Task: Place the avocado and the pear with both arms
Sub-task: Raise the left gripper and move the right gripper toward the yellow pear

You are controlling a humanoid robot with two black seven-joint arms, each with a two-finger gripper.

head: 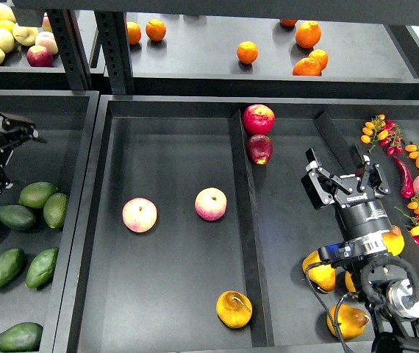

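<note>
Black metal trays make up the shelf, and the middle tray [99, 243] is split by an upright divider [246, 243]. Close to this tray's front edge, just left of the divider, lies the pear [234, 309], yellow-orange with a brown patch, touching nothing. Two pink peaches [140, 215] sit apart near the centre of the same compartment. The avocado [37, 194] lies in the left tray among other green avocados [6, 268], at the back of the group. Above it hangs the left gripper [15, 126], dark and seen side-on; I cannot tell whether its fingers are spread or pressed together. The right gripper [349, 173] hovers over the right compartment with its fingers spread and nothing between them, while more pears [348, 321] lie beneath that arm near the front edge.
</note>
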